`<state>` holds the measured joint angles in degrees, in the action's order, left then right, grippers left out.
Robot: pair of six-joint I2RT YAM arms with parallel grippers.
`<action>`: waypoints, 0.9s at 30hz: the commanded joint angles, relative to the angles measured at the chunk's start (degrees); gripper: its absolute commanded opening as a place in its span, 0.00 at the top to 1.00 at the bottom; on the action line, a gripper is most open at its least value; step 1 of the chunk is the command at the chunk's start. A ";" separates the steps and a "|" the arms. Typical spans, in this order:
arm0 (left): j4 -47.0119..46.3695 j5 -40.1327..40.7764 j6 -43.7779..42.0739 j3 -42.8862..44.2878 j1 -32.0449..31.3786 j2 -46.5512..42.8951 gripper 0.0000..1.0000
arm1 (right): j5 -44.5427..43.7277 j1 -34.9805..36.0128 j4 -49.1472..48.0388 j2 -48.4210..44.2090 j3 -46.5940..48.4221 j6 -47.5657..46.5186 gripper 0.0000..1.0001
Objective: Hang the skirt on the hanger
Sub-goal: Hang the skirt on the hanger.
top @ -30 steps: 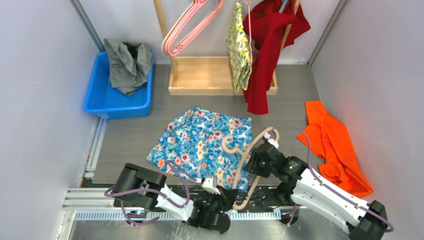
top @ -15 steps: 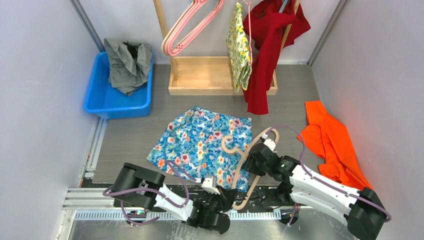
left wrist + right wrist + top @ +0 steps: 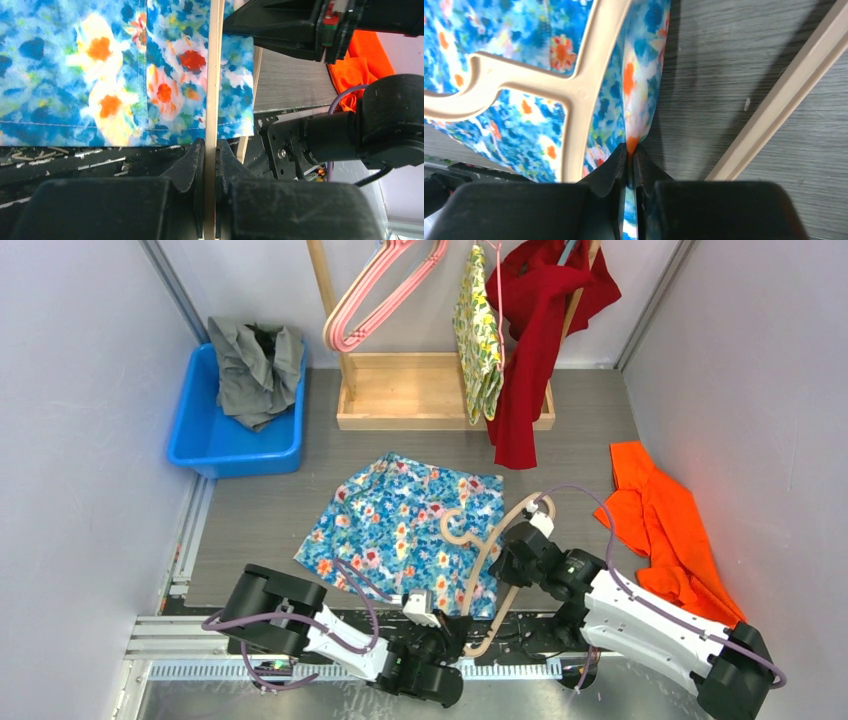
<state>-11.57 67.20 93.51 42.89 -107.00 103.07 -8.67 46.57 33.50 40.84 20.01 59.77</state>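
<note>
A blue floral skirt (image 3: pixel 405 525) lies flat on the grey table, its right part under a beige hanger (image 3: pixel 497 535) whose hook rests on the cloth. My left gripper (image 3: pixel 462 628) is shut on the hanger's near arm (image 3: pixel 214 90) at the table's front edge. My right gripper (image 3: pixel 503 562) is shut on the skirt's right edge (image 3: pixel 634 100), pinching a fold of cloth beside the hanger's neck (image 3: pixel 579 92). The hanger's other bar (image 3: pixel 774 100) lies on bare table to the right.
A wooden rack (image 3: pixel 420 390) at the back holds pink hangers (image 3: pixel 375 290), a yellow floral garment (image 3: pixel 478 335) and a red garment (image 3: pixel 530 330). A blue bin (image 3: pixel 235 435) with grey cloth stands back left. An orange garment (image 3: pixel 670 530) lies at the right.
My right gripper has closed on the skirt's right edge, and the hanger has swung a little. The left arm has barely moved.
</note>
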 commanded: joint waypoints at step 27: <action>20.64 -3.22 2.55 -2.35 6.62 -4.07 1.00 | -0.74 1.55 5.21 0.20 14.11 -3.17 0.88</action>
<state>-2.92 63.57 95.92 42.61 -100.75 100.53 -8.64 47.66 38.81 41.91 30.89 57.32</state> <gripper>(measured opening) 0.058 0.129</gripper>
